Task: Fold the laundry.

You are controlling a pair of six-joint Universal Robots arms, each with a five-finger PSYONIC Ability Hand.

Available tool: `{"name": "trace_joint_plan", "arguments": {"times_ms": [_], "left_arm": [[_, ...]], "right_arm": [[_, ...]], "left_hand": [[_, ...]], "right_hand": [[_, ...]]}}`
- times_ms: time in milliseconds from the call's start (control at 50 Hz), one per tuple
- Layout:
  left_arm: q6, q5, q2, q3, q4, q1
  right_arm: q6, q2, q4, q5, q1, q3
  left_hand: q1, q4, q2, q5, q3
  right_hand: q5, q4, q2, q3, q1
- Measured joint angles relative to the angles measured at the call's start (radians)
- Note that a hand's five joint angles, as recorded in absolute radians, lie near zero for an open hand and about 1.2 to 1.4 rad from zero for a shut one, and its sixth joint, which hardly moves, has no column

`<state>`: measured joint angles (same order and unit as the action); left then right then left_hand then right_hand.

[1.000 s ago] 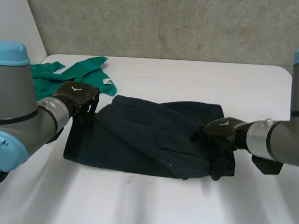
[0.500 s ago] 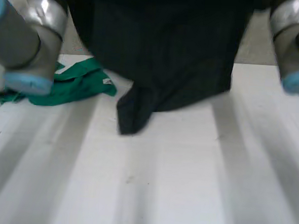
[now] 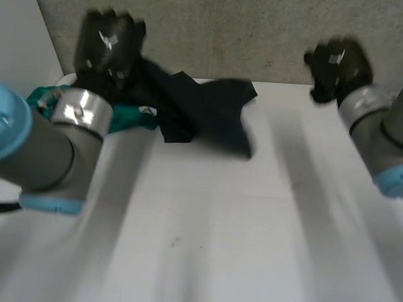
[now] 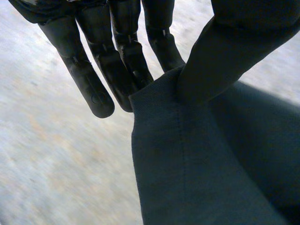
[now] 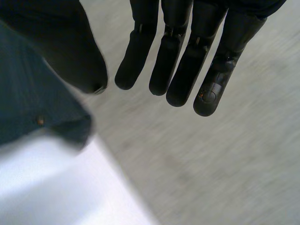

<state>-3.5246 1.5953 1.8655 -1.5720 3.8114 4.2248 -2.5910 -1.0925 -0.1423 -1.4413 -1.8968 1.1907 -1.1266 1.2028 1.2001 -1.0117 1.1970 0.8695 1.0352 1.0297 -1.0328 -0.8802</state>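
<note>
I see a green cloth (image 3: 134, 117) at the far left of the table (image 3: 251, 229), partly hidden by my left arm (image 3: 44, 148). The dark garment (image 3: 210, 114) trails down onto the table just beside it. My left hand (image 3: 109, 43) is up high over that corner, pinching the garment's edge between thumb and fingers, and my right hand (image 3: 337, 63) hangs well apart, fingers straight and holding nothing.

No legible text, label, brand, number or sign on anything here.

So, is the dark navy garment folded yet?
Not folded: the dark navy garment hangs crumpled from the left robot hand, which pinches its edge.
</note>
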Motion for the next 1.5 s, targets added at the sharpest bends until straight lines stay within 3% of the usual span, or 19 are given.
{"name": "trace_joint_plan", "arguments": {"times_ms": [40, 60, 100, 120, 200, 240, 280, 400, 500, 680, 920, 960, 1020, 1040, 1080, 1200, 1240, 1380, 1500], "left_arm": [[-0.004, -0.001, 0.002, -0.02, -0.001, -0.008], [-0.022, -0.002, 0.001, -0.057, -0.006, -0.031], [-0.03, -0.003, -0.001, -0.067, -0.008, -0.039], [-0.051, -0.003, -0.011, -0.083, -0.018, -0.06], [-0.082, -0.003, -0.049, -0.075, -0.054, -0.09], [-0.086, -0.003, -0.058, -0.069, -0.063, -0.096], [-0.096, -0.006, -0.099, -0.026, -0.117, -0.124], [-0.097, -0.006, -0.136, 0.06, -0.202, -0.165], [-0.094, -0.001, -0.143, 0.117, -0.247, -0.204], [-0.093, 0.028, -0.175, 0.159, -0.275, -0.264], [-0.094, 0.054, -0.201, 0.17, -0.277, -0.273], [-0.094, 0.056, -0.203, 0.171, -0.279, -0.273], [-0.094, 0.062, -0.213, 0.172, -0.283, -0.272], [-0.094, 0.066, -0.219, 0.172, -0.284, -0.271], [-0.094, 0.072, -0.228, 0.17, -0.286, -0.269], [-0.097, 0.088, -0.248, 0.147, -0.297, -0.249], [-0.101, 0.091, -0.252, 0.122, -0.314, -0.222], [-0.102, 0.09, -0.254, 0.043, -0.43, -0.122], [-0.096, 0.084, -0.253, -0.044, -0.574, -0.081]], "right_arm": [[-0.002, 0.002, 0.02, 0.0, 0.0, 0.018], [-0.017, 0.009, 0.083, 0.0, -0.003, 0.056], [-0.022, 0.011, 0.098, 0.0, -0.004, 0.064], [-0.067, 0.014, 0.155, 0.001, -0.007, 0.093], [-0.198, 0.009, 0.201, 0.006, -0.009, 0.138], [-0.216, 0.008, 0.204, 0.006, -0.009, 0.144], [-0.387, -0.01, 0.211, 0.016, -0.011, 0.2], [-0.661, -0.053, 0.15, 0.039, -0.035, 0.304], [-0.796, -0.059, 0.07, 0.042, -0.087, 0.352], [-0.863, 0.05, -0.053, 0.015, -0.163, 0.334], [-0.947, 0.148, -0.071, -0.054, -0.196, 0.296], [-0.948, 0.145, -0.077, -0.069, -0.193, 0.301], [-0.944, 0.138, -0.098, -0.084, -0.185, 0.314], [-0.937, 0.131, -0.112, -0.087, -0.179, 0.322], [-0.917, 0.114, -0.137, -0.088, -0.169, 0.336], [-0.716, -0.026, -0.184, -0.044, -0.119, 0.384], [-0.54, -0.129, -0.146, 0.017, -0.081, 0.397], [-0.02, -0.331, 0.257, 0.167, 0.048, 0.313], [0.227, -0.383, 0.644, 0.212, 0.121, 0.203]], "left_hand": [[0.0, 0.0, 0.0, 0.0, 0.0], [0.0, 0.0, 0.0, 0.0, 0.0], [0.0, 0.0, 0.0, 0.0, 0.0], [0.0, 0.0, 0.0, 0.0, 0.0], [0.0, 0.0, 0.0, 0.0, 0.0], [0.0, 0.0, 0.0, 0.0, 0.0], [0.0, 0.0, 0.0, 0.0, 0.0], [0.0, 0.0, 0.0, 0.0, 0.0], [0.0, 0.0, 0.0, 0.0, 0.0], [0.0, 0.0, 0.0, 0.0, 0.0], [0.0, 0.0, 0.0, 0.0, 0.0], [0.0, 0.0, 0.0, 0.0, 0.0], [0.0, 0.0, 0.0, 0.0, 0.0], [0.0, 0.0, 0.0, 0.0, 0.0], [0.0, 0.0, 0.0, 0.0, 0.0], [0.0, 0.0, 0.0, 0.0, 0.0], [0.0, 0.0, 0.0, 0.0, 0.0], [0.0, 0.0, 0.0, 0.0, 0.0], [0.0, 0.0, 0.0, 0.0, 0.0]], "right_hand": [[-0.035, -0.04, -0.05, 0.041, 0.039], [-0.425, -0.44, -0.457, 0.441, 0.4], [-0.528, -0.534, -0.549, 0.536, 0.471], [-0.711, -0.705, -0.691, 0.701, 0.589], [-0.795, -0.797, -0.8, 0.813, 0.671], [-0.797, -0.798, -0.805, 0.816, 0.673], [-0.797, -0.798, -0.806, 0.816, 0.673], [-0.797, -0.798, -0.806, 0.816, 0.673], [-0.797, -0.798, -0.806, 0.816, 0.673], [-0.797, -0.798, -0.806, 0.816, 0.673], [-0.793, -0.794, -0.798, 0.806, 0.669], [-0.743, -0.748, -0.727, 0.729, 0.608], [-0.297, -0.23, -0.189, 0.226, 0.141], [-0.091, -0.003, 0.032, 0.005, -0.007], [0.041, 0.118, 0.133, -0.102, -0.084], [0.107, 0.154, 0.146, -0.131, -0.112], [0.114, 0.154, 0.146, -0.132, -0.112], [0.115, 0.154, 0.145, -0.135, -0.112], [0.115, 0.154, 0.146, -0.135, -0.112]]}}
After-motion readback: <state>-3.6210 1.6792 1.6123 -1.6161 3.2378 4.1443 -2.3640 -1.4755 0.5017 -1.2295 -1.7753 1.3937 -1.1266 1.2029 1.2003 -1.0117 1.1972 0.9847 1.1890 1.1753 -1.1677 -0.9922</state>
